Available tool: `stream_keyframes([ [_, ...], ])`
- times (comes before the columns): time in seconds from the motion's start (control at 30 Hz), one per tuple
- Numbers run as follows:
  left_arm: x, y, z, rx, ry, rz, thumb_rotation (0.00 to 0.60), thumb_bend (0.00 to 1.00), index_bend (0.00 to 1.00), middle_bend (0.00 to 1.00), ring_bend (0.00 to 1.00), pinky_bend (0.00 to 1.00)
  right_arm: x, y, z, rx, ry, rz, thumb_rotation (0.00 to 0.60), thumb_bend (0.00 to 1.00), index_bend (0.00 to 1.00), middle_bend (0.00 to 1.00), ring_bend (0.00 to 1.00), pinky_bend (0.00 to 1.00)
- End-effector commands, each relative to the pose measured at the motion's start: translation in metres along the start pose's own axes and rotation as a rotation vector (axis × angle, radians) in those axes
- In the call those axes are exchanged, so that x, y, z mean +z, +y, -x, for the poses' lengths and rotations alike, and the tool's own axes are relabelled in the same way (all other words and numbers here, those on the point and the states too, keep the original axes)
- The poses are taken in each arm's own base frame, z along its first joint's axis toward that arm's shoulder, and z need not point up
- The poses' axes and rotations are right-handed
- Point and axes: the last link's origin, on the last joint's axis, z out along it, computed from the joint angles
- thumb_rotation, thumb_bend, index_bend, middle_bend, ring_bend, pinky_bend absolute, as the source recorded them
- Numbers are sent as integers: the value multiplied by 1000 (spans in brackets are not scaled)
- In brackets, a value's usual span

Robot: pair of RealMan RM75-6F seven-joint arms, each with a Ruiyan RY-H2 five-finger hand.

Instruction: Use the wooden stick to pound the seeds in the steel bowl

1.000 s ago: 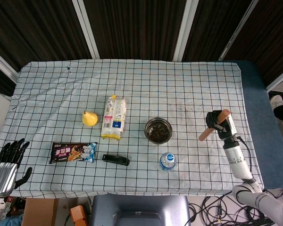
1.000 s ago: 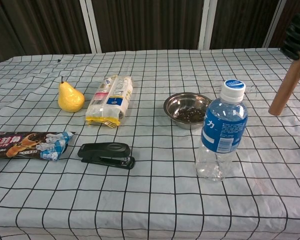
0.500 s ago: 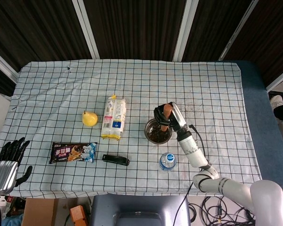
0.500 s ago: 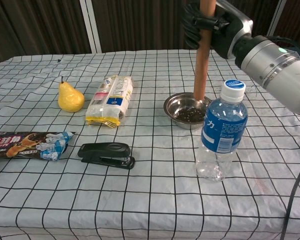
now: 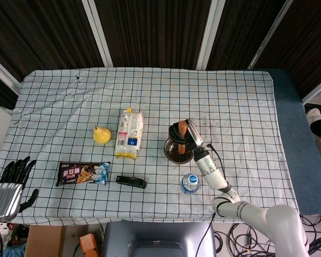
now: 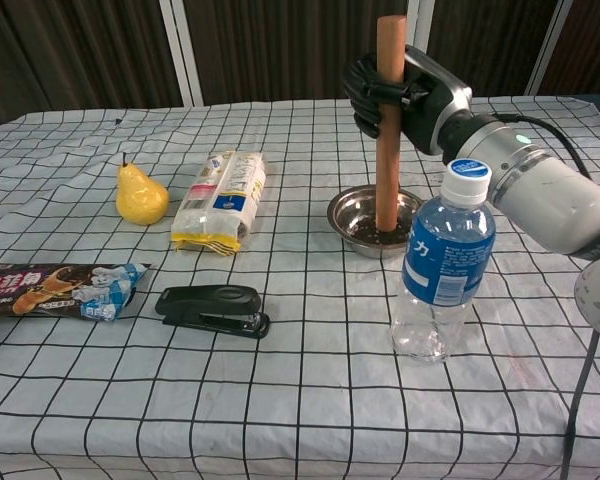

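A: What is shown at the centre right of the chest view?

B: A wooden stick (image 6: 387, 130) is shown held upright by the right hand (image 6: 405, 95), whose dark fingers (image 6: 365, 95) are wrapped around the stick's upper part. The lower end of the stick is set down inside the steel bowl (image 6: 352, 213), on the dark seeds (image 6: 370, 232). In the head view, the same stick (image 5: 181, 132), hand (image 5: 188, 137) and bowl (image 5: 177, 155) are seen just right of the frame's centre.

A: How is the other hand depicted?

B: The left hand (image 5: 12, 184) is seen only in the head view, at the lower left corner, over the near left corner of the surface (image 5: 59, 101). Its fingers (image 5: 18, 168) are held apart and nothing is held in them.

A: What else is laid out on the checked cloth?

B: A water bottle (image 6: 443, 262) with a blue label is stood upright just to the lower right of the bowl in the chest view, nearer the camera. A packet of biscuits (image 6: 220, 200) is placed left of the bowl, and a yellow pear (image 6: 140, 195) is placed further left. A black stapler (image 6: 213, 307) is found at the lower left of the bowl, and a snack wrapper (image 6: 50, 288) is laid at the left edge of the frame.
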Motion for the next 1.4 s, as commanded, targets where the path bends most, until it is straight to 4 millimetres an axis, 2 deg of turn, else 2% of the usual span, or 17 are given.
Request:
stream_keyframes([
  [0.03, 0, 1, 1, -1, -4, 3, 600, 385, 0, 0, 0, 53, 1, 6, 4, -1, -10, 13, 600, 522, 1000, 891, 880, 903],
  [0.47, 0, 1, 2, 2, -9, 7, 600, 384, 0, 0, 0, 53, -10, 34, 0, 0, 1, 72, 600, 523, 1000, 891, 881, 903],
  [0.73, -1, 1, 1, -1, -7, 10, 600, 384, 0, 0, 0, 52, -2, 14, -4, 26, -2, -12, 600, 523, 1000, 891, 881, 903],
  [1.07, -1, -2, -1, -5, 1, 3, 600, 385, 0, 0, 0, 53, 6, 3, 3, 30, -9, -29, 600, 523, 1000, 891, 881, 903],
  [1.2, 2, -5, -2, -12, 1, -6, 600, 385, 0, 0, 0, 53, 11, 15, 11, 77, -3, 38, 600, 523, 1000, 891, 881, 903],
  [1.4, 5, -5, 0, -10, -10, -7, 600, 384, 0, 0, 0, 53, 9, 30, 8, 93, 10, 83, 600, 523, 1000, 891, 881, 903],
])
